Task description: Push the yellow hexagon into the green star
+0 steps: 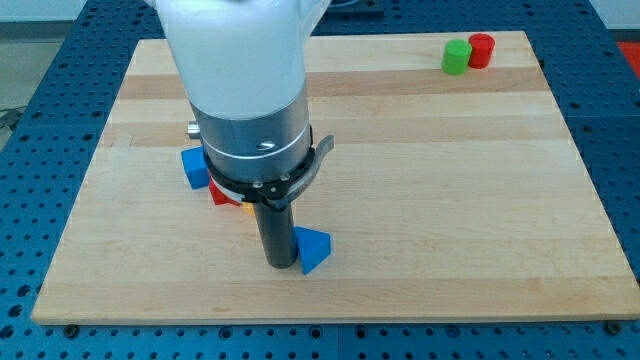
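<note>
Camera view showed my tip (279, 264) touching the blue triangle (313, 248); no gripper existed. The yellow hexagon (246, 208), mostly hidden behind the rod, seemed light, stiff, slippery.

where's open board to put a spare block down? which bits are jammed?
Free: the wide stretch from the blue triangular block up to the green cylinder and red cylinder; also the view's bottom right. Crowded: under the arm, where another blue block, red and yellow bits cluster. My tip sits beside the triangular block.
</note>
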